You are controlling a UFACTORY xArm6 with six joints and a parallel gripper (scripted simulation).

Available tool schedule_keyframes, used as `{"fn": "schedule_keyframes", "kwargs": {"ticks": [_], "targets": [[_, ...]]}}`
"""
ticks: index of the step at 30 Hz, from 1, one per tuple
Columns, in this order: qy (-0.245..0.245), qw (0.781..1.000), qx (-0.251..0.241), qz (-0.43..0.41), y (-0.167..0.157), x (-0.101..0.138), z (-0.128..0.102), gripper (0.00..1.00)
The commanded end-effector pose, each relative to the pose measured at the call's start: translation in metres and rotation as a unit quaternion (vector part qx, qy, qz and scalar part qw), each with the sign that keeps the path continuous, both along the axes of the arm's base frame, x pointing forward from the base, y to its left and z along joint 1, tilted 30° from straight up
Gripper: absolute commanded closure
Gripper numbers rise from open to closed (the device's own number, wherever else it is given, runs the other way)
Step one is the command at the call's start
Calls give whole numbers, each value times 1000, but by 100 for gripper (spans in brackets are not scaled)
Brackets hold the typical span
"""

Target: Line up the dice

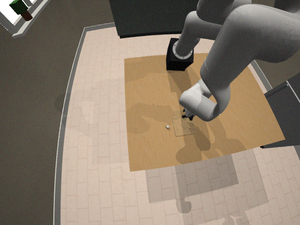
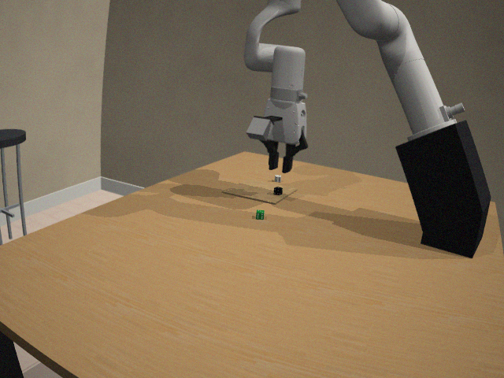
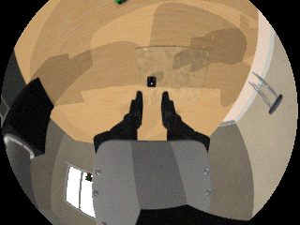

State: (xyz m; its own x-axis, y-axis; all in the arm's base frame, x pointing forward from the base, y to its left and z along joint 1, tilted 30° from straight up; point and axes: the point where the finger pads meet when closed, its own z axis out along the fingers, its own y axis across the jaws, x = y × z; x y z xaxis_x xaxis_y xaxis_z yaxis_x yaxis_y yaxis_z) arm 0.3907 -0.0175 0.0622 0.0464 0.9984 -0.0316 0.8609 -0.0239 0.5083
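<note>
A thin, see-through mat (image 2: pixel 260 194) lies flat on the wooden table; it also shows in the overhead view (image 1: pixel 183 125) and the wrist view (image 3: pixel 172 66). A black die (image 2: pixel 278 190) sits on the mat near its edge on the base side, and shows in the wrist view (image 3: pixel 152 81). A white die (image 2: pixel 277 178) (image 1: pixel 167 126) lies off the mat on the table. A green die (image 2: pixel 260 214) lies off the mat on the other side. My gripper (image 2: pixel 280 168) (image 3: pixel 152 98) hangs above the black die, open and empty. The arm hides the green die in the overhead view.
The robot's black base block (image 2: pixel 447 187) (image 1: pixel 179 54) stands at the table's edge. A stool (image 2: pixel 9 162) stands on the floor beyond the table. Dark cabinets border the table in the overhead view.
</note>
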Motion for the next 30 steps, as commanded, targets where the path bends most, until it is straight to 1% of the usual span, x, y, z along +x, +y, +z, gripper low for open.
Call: {"fn": "schedule_keyframes", "kwargs": {"ticks": [1,17,30], "targets": [[4,1000,-6,-3,1,-4,9,69],[4,1000,-6,-3,2,-12,23,69],[4,1000,-6,-3,3,-15,28,69]]}}
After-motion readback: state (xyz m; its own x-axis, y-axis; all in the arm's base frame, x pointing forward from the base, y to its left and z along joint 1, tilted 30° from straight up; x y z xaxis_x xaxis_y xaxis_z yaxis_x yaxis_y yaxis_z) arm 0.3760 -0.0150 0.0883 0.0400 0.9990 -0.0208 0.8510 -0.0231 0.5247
